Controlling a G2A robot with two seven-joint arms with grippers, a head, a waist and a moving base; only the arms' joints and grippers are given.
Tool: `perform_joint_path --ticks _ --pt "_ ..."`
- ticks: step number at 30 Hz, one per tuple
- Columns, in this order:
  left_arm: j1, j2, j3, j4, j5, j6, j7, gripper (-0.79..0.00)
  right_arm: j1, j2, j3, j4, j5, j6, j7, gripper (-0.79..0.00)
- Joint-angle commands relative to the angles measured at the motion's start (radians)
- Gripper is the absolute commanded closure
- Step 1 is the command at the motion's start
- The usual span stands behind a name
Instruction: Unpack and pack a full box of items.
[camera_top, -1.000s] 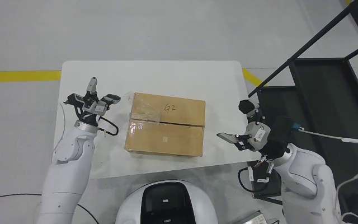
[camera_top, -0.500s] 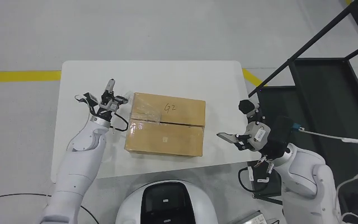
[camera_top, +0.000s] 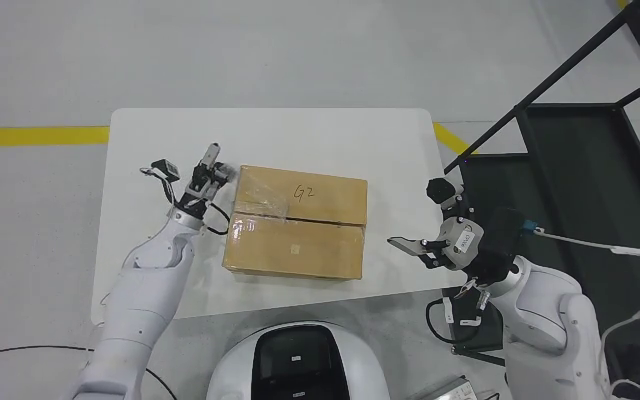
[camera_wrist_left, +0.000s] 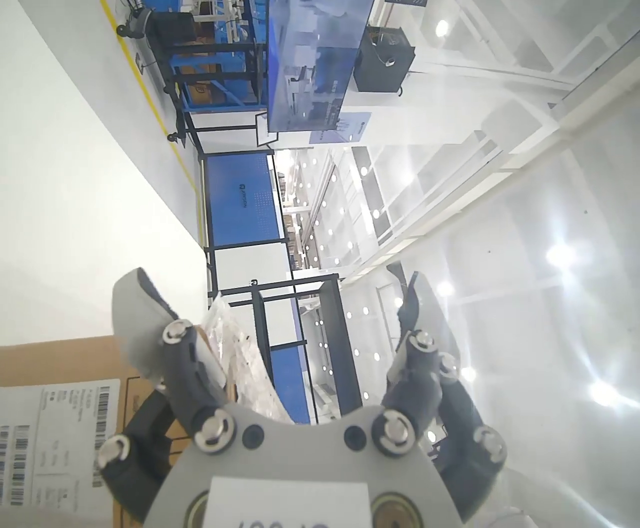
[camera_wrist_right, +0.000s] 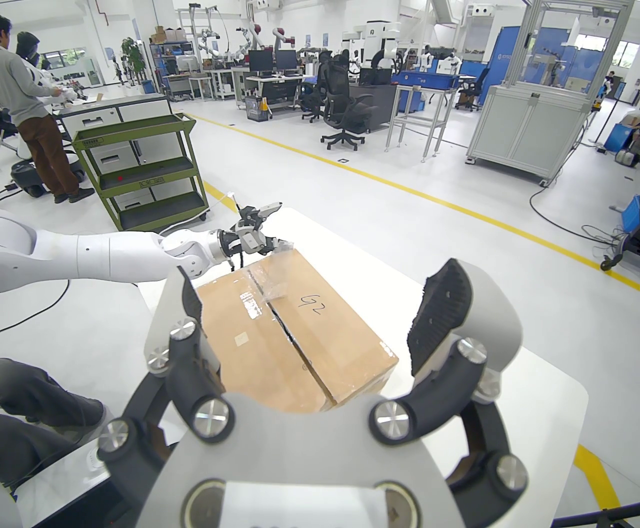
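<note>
1. Your two arms (camera_top: 150, 290) wear glossy white, rounded shells.
2. Your left gripper (camera_wrist_left: 272, 295) has pale grey fingers (camera_wrist_left: 140, 310), black linkages and silver screws (camera_wrist_left: 215, 432) on a grey plate.
3. Your right gripper (camera_wrist_right: 320, 285) matches it, with ribbed black pads (camera_wrist_right: 440, 310).
4. Black cables (camera_top: 436, 318) loop beside both wrists.
</note>
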Motion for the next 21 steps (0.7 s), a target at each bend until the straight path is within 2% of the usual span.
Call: perform_joint_path --ticks 1,9,15,18,21 --pt "0.006 0.003 -0.006 -0.005 0.032 -0.001 0.011 0.0 0.0 0.0 0.0 0.0 0.0 0.0 0.0 -0.785" --pt "0.03 0.013 -0.026 -0.033 0.156 -0.019 0.05 0.0 0.0 0.0 0.0 0.0 0.0 0.0 0.0 -0.785" --pt "0.061 0.022 -0.042 -0.09 0.208 -0.027 0.04 0.0 0.0 0.0 0.0 0.0 0.0 0.0 0.0 -0.785" --pt "0.08 0.027 -0.054 -0.155 0.227 -0.03 0.034 0.0 0.0 0.0 0.0 0.0 0.0 0.0 0.0 -0.785" --pt "0.108 0.03 -0.06 -0.261 0.21 -0.004 0.013 0.0 0.0 0.0 0.0 0.0 0.0 0.0 0.0 -0.785"
